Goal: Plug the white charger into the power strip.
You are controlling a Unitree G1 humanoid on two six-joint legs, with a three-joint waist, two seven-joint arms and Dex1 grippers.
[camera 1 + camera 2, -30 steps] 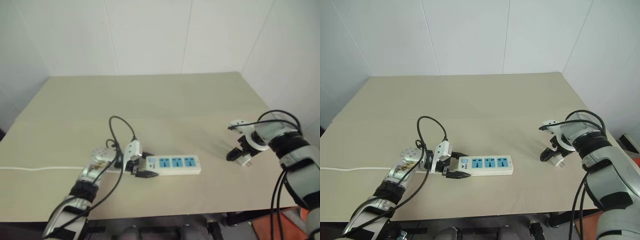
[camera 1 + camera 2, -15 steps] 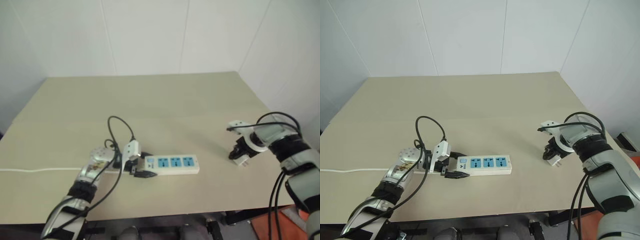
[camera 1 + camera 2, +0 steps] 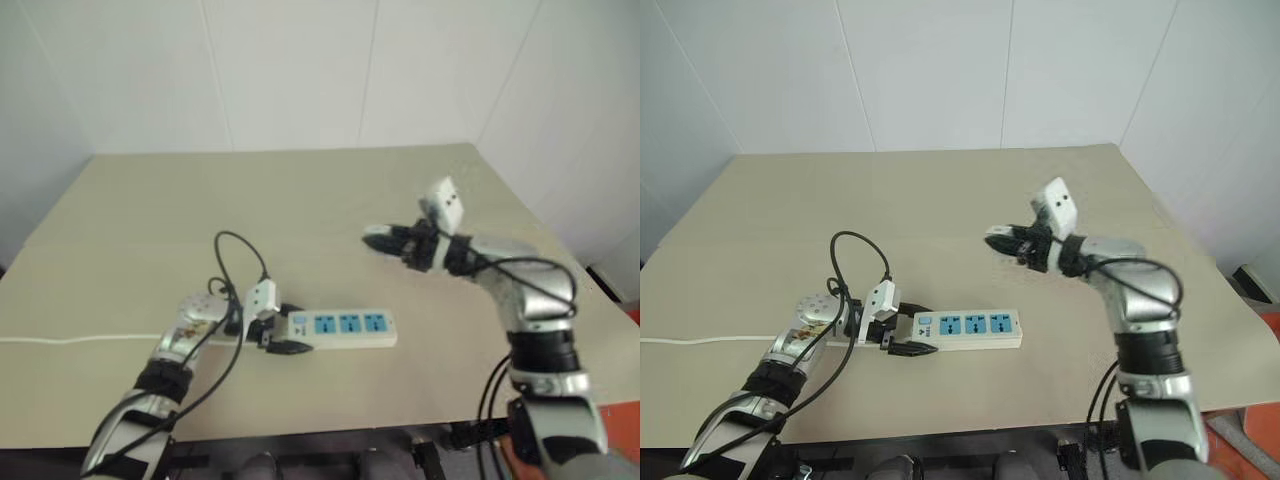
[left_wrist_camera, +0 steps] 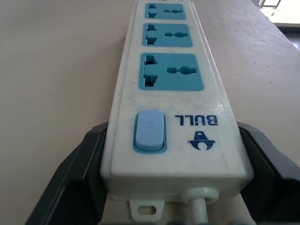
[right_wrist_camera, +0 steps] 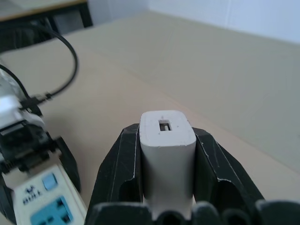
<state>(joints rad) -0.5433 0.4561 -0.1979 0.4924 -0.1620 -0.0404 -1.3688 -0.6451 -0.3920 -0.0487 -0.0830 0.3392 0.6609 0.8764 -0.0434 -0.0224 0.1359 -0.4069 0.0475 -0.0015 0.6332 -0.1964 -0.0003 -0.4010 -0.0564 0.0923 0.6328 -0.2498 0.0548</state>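
Note:
The power strip (image 3: 345, 327), a white bar with three blue sockets, lies flat near the table's front. My left gripper (image 3: 283, 335) is shut on its switch end, and the black fingers (image 4: 82, 164) press both of its sides in the left wrist view. My right gripper (image 3: 1005, 240) hovers above the table, up and to the right of the strip, pointing left. It is shut on the white charger (image 5: 167, 154), a small white block squeezed between its black fingers (image 5: 119, 164). The charger's prongs are hidden.
The beige table (image 3: 300, 190) reaches back to white walls, and its right edge runs close to the wall. A thin white cord (image 3: 60, 338) runs left from the strip. A black cable loop (image 3: 240, 260) arches over my left wrist.
My right gripper closed on the charger at the table's right side, then swung up and left with it to above the strip's right end. The left arm and strip stayed put.

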